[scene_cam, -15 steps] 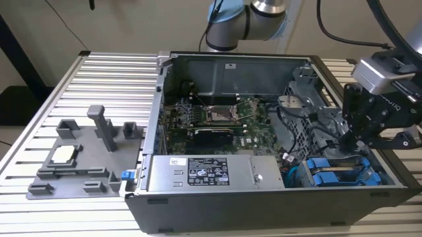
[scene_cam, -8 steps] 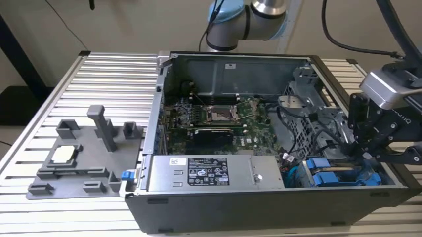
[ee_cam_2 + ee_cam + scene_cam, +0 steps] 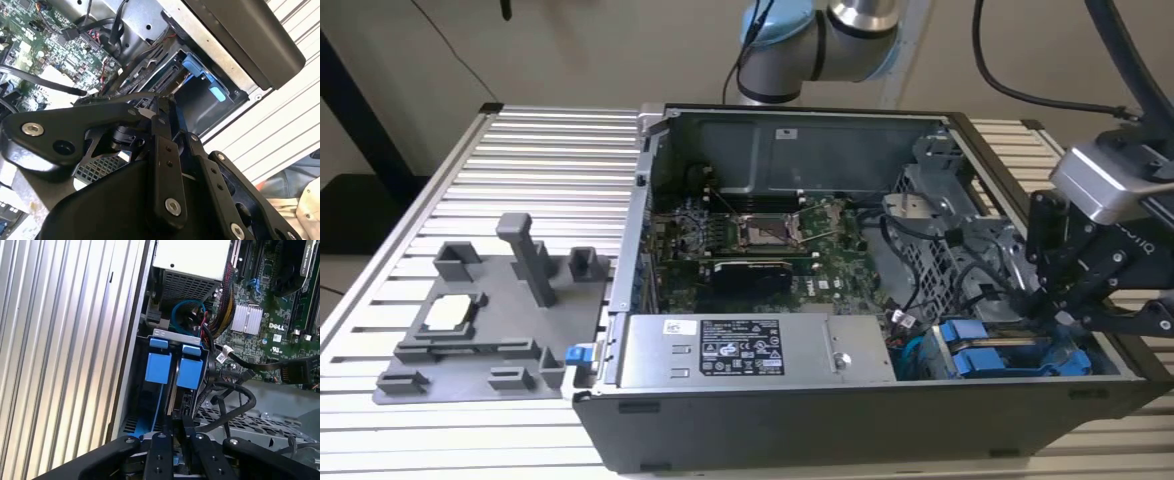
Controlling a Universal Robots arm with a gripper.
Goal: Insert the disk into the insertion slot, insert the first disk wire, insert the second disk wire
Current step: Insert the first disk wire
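— Where's the gripper (image 3: 1057,318) right now?

— Down inside the open computer case (image 3: 854,425); in the exterior view it's at four o'clock from the motherboard (image 3: 747,235), hanging over the drive bay in that corner.

— And the fingers?

— Drawn together; in the first wrist view the fingertips (image 3: 174,422) leave barely a sliver between them; whether anything is pinched there, I cannot tell.

— The disk?

— The disk (image 3: 190,373) is in the bay, blue caddy and all, side by side with a second blue caddy (image 3: 158,368); the gripper's tips sit just beside the bay's near edge, in line with the gap between the two.

— Any wires about?

— Black cables (image 3: 235,395) loop just beside the gripper, over the perforated metal cage (image 3: 260,417); I can't tell where their ends go.

— And the rest of the scene?

— In the exterior view the grey power-supply box (image 3: 754,350) is at six o'clock from the motherboard; a grey fixture (image 3: 480,310) lies on the slatted table (image 3: 547,140), at nine o'clock from the case.
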